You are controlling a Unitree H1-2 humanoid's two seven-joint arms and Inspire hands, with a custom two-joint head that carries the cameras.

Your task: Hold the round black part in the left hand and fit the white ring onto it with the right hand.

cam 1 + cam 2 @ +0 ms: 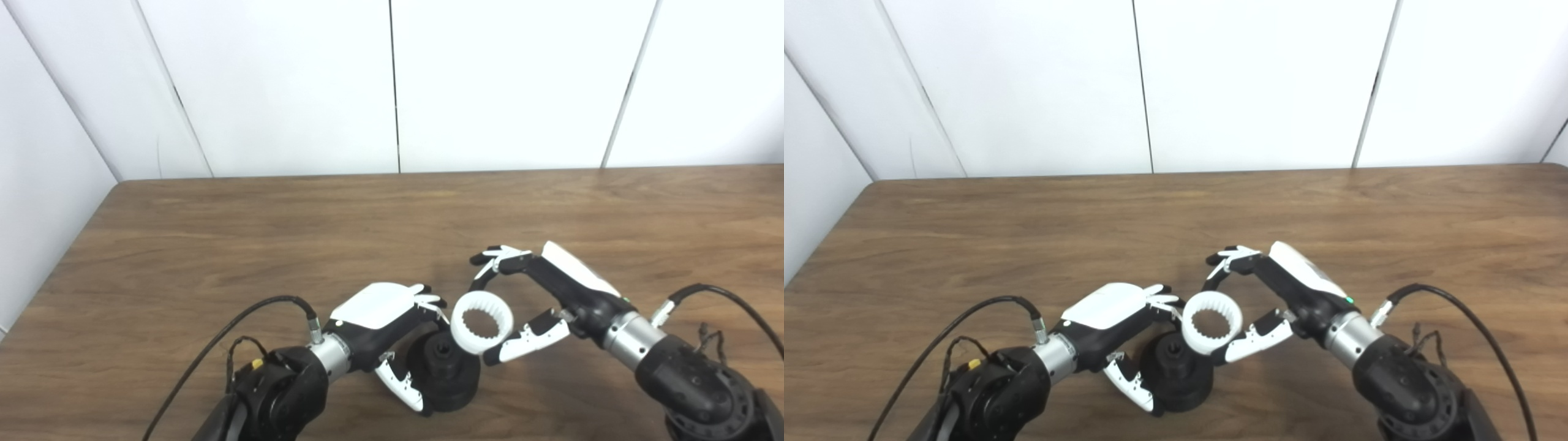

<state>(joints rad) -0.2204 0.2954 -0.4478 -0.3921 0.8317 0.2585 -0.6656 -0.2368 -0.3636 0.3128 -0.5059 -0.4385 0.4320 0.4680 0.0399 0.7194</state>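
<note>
The round black part rests on the wooden table near the front edge, a socket showing in its top. My left hand wraps around it from the left, fingers over its far side and thumb at its near side. The white ring, toothed on its inside, hangs tilted just above the right of the black part. My right hand holds the ring between its fingers at the ring's upper far edge and its thumb at the lower near edge. Whether the ring touches the black part I cannot tell.
White wall panels stand behind the table. The table's left edge runs diagonally along a side wall. Black cables loop from both wrists above the tabletop.
</note>
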